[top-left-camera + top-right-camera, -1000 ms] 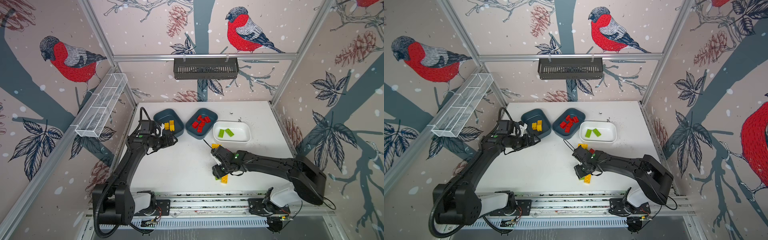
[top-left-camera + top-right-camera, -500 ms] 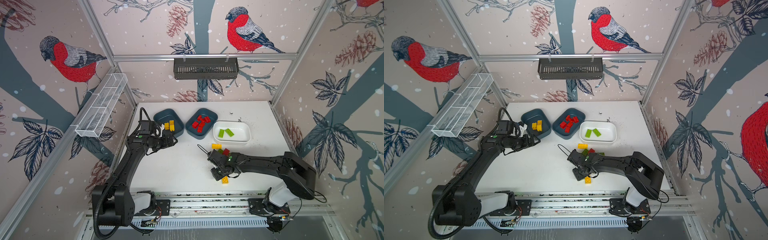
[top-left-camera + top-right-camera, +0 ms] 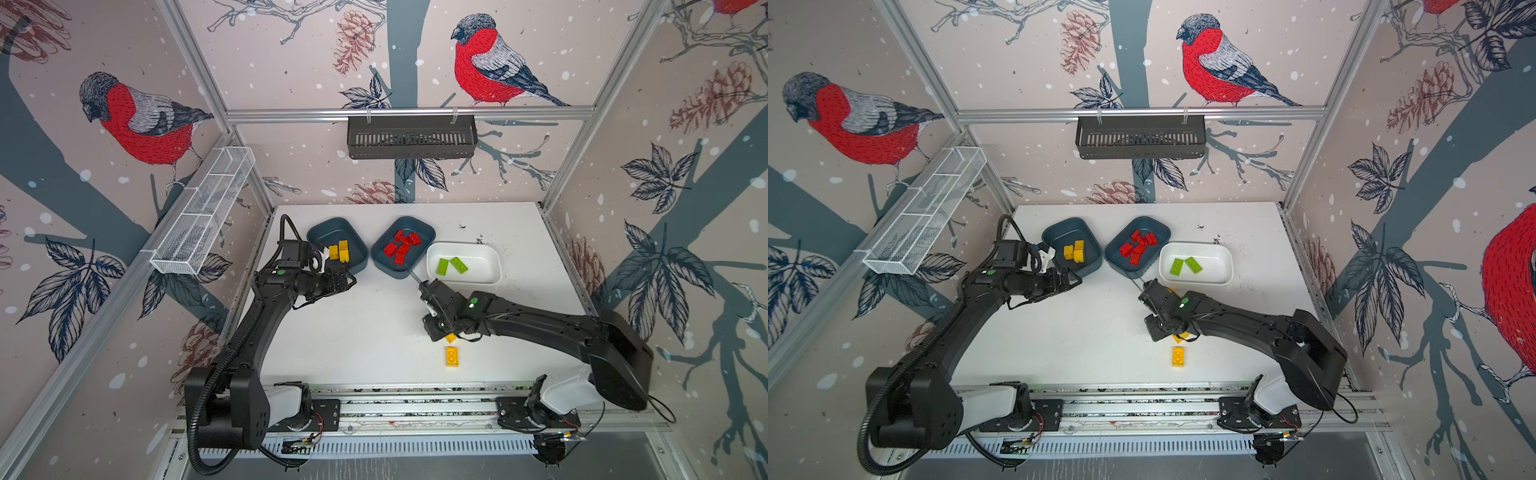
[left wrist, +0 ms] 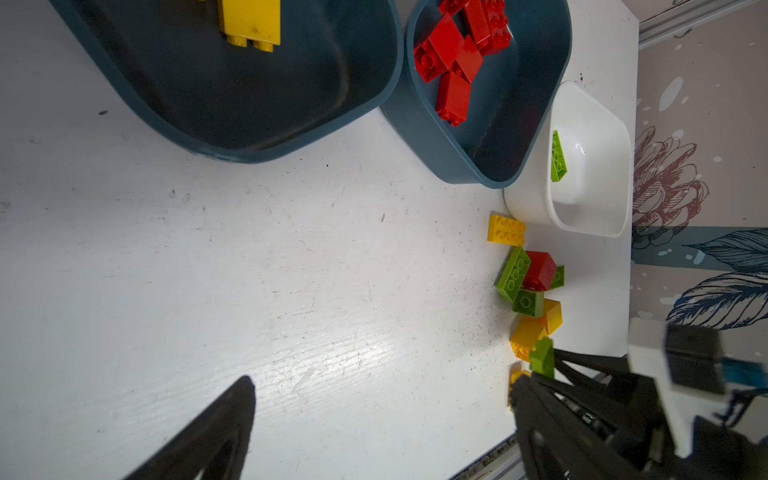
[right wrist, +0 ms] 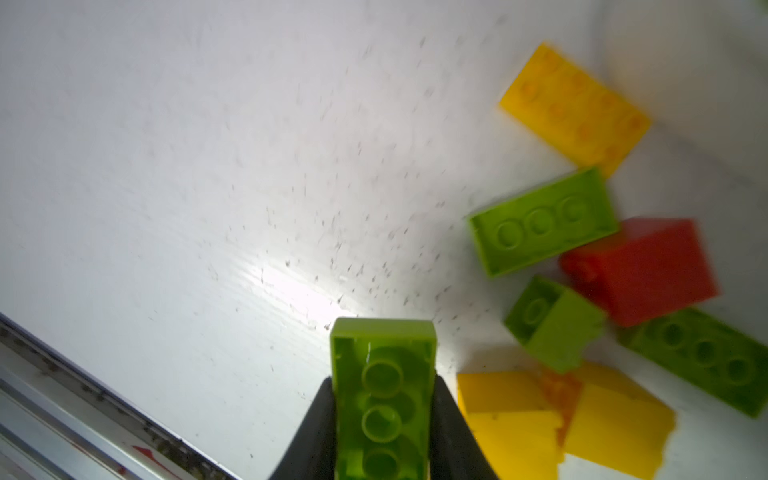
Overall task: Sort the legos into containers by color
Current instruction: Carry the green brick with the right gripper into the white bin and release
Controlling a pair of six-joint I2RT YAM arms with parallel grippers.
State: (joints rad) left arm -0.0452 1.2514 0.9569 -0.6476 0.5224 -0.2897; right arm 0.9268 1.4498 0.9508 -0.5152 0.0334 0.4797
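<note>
My right gripper (image 5: 383,388) is shut on an oblong lime green lego (image 5: 382,353), held low over the table; in both top views the gripper (image 3: 435,328) is mostly hidden under its wrist. Beside it lies a loose pile of yellow (image 5: 575,108), green (image 5: 540,226) and red legos (image 5: 644,266). One yellow lego (image 3: 452,356) lies alone toward the front. Yellow legos sit in the left teal container (image 3: 320,232), red ones in the middle teal container (image 3: 426,232), two green ones (image 3: 451,266) in the white container (image 3: 486,255). My left gripper (image 3: 347,282) hangs open and empty by the left teal container.
A black slotted basket (image 3: 411,137) hangs on the back wall. A white wire-mesh rack (image 3: 208,212) runs along the left wall. The arms' metal rail (image 3: 415,407) lines the table's front edge. Dark specks (image 3: 478,239) dot the table behind the white container.
My right gripper's jaws have closed on the lime green lego, and its wrist has swung back over the loose pile. The left arm has not moved.
</note>
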